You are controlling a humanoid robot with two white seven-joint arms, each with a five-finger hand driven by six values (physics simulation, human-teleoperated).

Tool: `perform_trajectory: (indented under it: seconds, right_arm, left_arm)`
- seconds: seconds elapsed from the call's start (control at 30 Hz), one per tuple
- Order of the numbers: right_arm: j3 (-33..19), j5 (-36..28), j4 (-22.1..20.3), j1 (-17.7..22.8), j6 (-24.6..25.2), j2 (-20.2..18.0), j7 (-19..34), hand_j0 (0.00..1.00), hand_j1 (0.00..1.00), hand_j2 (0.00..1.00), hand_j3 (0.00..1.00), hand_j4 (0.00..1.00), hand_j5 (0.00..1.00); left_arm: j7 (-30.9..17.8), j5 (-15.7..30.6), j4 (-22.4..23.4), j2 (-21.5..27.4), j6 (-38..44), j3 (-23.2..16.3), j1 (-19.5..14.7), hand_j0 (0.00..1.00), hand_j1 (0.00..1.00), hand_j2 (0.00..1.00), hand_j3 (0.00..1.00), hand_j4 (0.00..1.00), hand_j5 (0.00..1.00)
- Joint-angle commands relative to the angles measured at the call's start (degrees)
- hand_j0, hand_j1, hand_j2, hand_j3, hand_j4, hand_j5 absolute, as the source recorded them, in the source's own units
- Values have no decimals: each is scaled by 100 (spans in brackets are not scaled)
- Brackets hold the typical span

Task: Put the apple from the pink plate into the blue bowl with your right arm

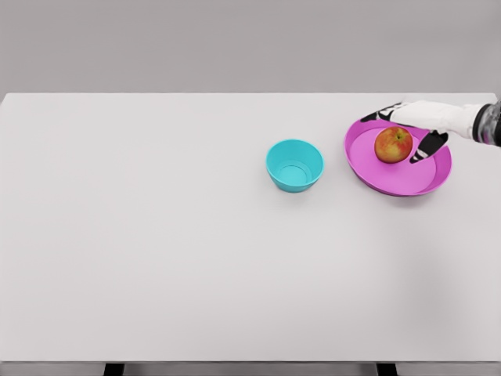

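The right hand [413,129] reaches in from the right edge, its white arm ending over the far right part of the pink plate [391,178]. Its dark-tipped fingers [428,146] are spread around the apple [393,144], one set showing at the plate's far rim and another just right of the fruit; they look open rather than clamped, and whether they touch the apple cannot be told. The red and yellow apple sits on the plate, a little toward its far rim. The plate lies flat on the counter. To the left, near but apart from the plate, the blue bowl [294,164] stands upright on the counter [156,235]. The counter is a broad, plain white surface filling most of the view. Behind it stands a flat grey wall [235,43]. Dark supports show under the near edge.
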Motion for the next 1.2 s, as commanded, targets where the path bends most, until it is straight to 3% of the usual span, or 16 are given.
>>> perform_trajectory:
  seconds: [0.0, 0.37, 0.77, 0.9, 0.93, 1.0, 1.17]
  right_arm:
    - [53, -29, 128, 0, 18, 69, -5, 100, 100, 100, 100, 100, 100]
    - [53, -21, 611, -44, 18, 175, -5, 100, 100, 100, 100, 100, 100]
    - [167, -21, 725, -53, 18, 210, -5, 99, 99, 99, 99, 99, 99]
    - [193, 85, 761, -53, 18, 210, -5, 58, 58, 58, 58, 58, 58]
    - [193, 138, 761, -53, 18, 210, -5, 53, 53, 53, 53, 53, 53]
    - [193, 146, 796, -53, 18, 210, -5, 45, 45, 45, 45, 45, 45]
    - [185, 155, 787, -79, 9, 210, -5, 45, 45, 45, 45, 45, 45]
  left_arm:
    - [-1, 0, 0, 0, 0, 0, 0, 100, 100, 100, 100, 100, 100]
    - [-1, 0, 0, 0, 0, 0, 9, 100, 100, 100, 100, 100, 100]
    - [-1, 0, 0, 0, 0, 0, 0, 100, 100, 100, 100, 100, 100]
    - [-1, 0, 0, 0, 0, 0, 9, 100, 100, 100, 100, 100, 100]
    - [-1, 0, 0, 0, 0, 0, 0, 100, 100, 100, 100, 100, 100]
    - [-1, 0, 0, 0, 0, 0, 0, 100, 100, 100, 100, 100, 100]
    - [-1, 0, 0, 0, 0, 0, 9, 100, 100, 100, 100, 100, 100]
